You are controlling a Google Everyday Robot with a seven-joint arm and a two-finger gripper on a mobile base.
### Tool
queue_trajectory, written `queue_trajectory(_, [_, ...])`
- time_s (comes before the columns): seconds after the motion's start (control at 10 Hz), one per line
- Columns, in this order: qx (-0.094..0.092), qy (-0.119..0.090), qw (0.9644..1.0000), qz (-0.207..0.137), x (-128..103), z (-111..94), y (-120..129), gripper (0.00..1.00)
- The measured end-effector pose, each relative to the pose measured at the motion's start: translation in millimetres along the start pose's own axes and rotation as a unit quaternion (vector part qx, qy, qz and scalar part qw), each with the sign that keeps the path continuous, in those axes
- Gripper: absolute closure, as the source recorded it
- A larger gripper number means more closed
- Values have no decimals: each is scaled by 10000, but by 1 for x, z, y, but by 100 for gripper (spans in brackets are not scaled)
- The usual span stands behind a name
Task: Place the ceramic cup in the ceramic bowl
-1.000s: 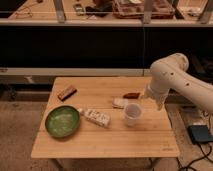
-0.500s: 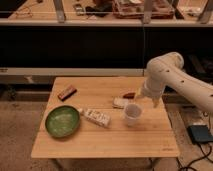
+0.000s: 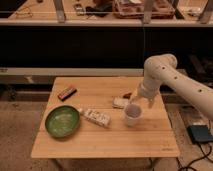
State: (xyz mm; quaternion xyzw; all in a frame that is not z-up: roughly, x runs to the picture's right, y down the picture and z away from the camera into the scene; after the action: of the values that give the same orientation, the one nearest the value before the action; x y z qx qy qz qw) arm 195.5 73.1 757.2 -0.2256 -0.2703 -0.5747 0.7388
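Note:
The white ceramic cup (image 3: pixel 132 115) stands upright on the wooden table (image 3: pixel 105 142), right of centre. The green ceramic bowl (image 3: pixel 62 121) sits near the table's left front and holds nothing. My gripper (image 3: pixel 138 103) hangs from the white arm directly above the cup's far rim, still clear of it. The cup is a good way to the right of the bowl.
A flat white patterned packet (image 3: pixel 97 117) lies between bowl and cup. A brown bar (image 3: pixel 66 92) lies at the back left. A small white packet (image 3: pixel 119 102) and a dark snack (image 3: pixel 128 95) lie just behind the cup. Dark shelving runs behind the table.
The arm has swung left and down, bringing the gripper from right of the cup to above it. The cup, bowl and packets have not moved.

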Motion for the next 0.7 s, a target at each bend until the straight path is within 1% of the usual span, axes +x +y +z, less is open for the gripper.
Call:
queue_trajectory(0.3, [-196, -34, 9998, 37, 11, 8, 20, 35])
queue_trajectory(0.5, [-240, -72, 9997, 38, 11, 9, 28, 35])
queue_trajectory(0.7, [-313, -139, 9994, 0, 8, 15, 34, 35])
